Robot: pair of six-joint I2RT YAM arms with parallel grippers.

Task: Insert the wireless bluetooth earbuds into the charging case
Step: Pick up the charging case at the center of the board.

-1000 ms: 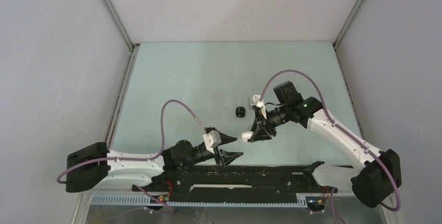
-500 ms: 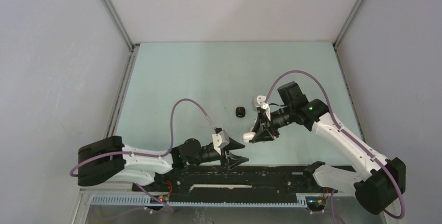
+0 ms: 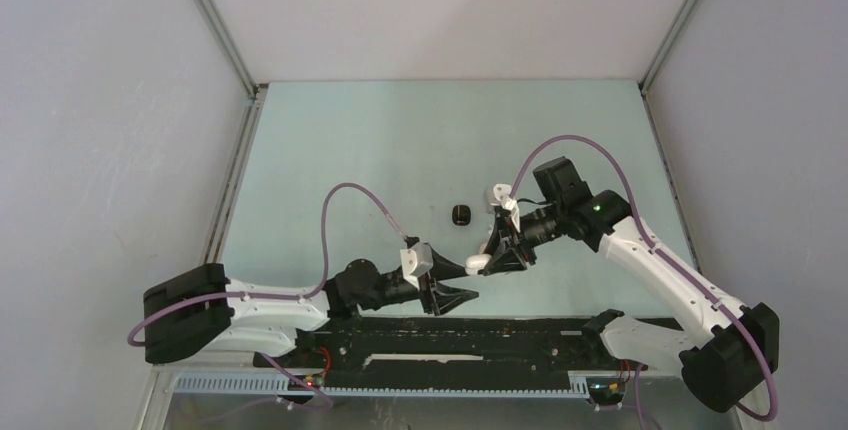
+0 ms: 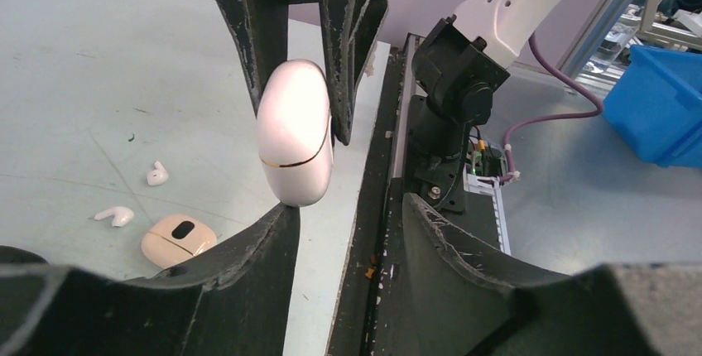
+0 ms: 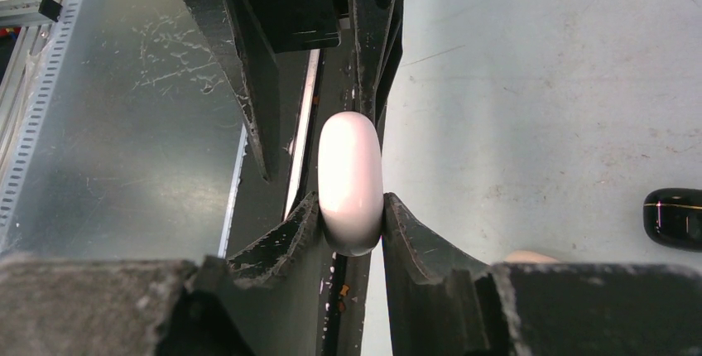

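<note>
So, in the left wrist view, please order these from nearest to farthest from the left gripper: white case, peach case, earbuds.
1. white case, right at the left gripper fingertip.
2. peach case, on the table, lower left.
3. earbuds, beyond it; too close to rank.

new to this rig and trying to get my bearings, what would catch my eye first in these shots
A glossy white pebble-shaped case is clamped in the right gripper above the pale green table near its front edge, with the left gripper open and pointing at it close by. Two tiny white earbuds lie on the table beside a cream rounded case, and a small black rounded case sits further back.
</note>
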